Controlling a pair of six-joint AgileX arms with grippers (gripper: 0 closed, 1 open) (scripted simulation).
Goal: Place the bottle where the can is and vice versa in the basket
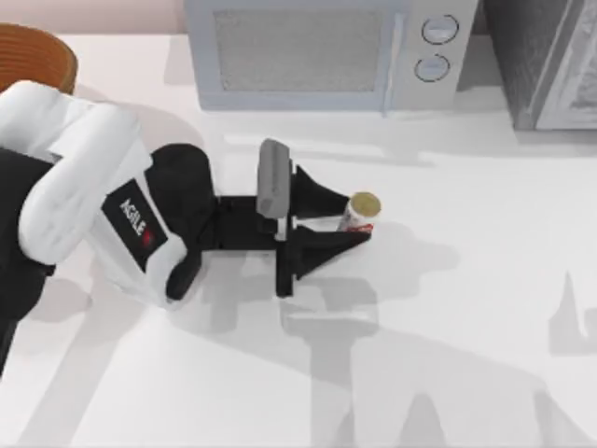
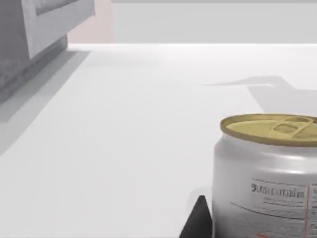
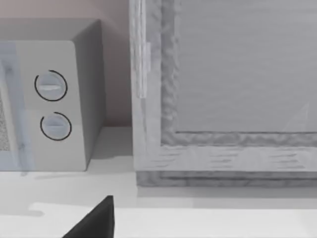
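You have the left gripper (image 1: pixel 347 222) reaching out level across the worktop (image 1: pixel 466 308), its jaws spread to either side of the can (image 1: pixel 359 214), which stands upright near the middle of the worktop, in front of the microwave (image 1: pixel 326 51). The jaws look close to the can's sides, but whether they touch it is hard to tell; if they do, treat this as the moment just ahead of the release and open evenly on both sides so it does not skid or tip. Keep any squeeze moderate until then: a thin-walled can probably dents easily and its smooth side may slip. The basket's brown rim shows at the far left corner. In the left wrist view the can (image 2: pixel 270 178) is a silvery-white cylinder with a flat gold top carrying a pull-tab, small printed text and a touch of red low on its side. The right gripper (image 3: pixel 94 223) is parked near the microwave and a grey cabinet (image 3: pixel 223 89)
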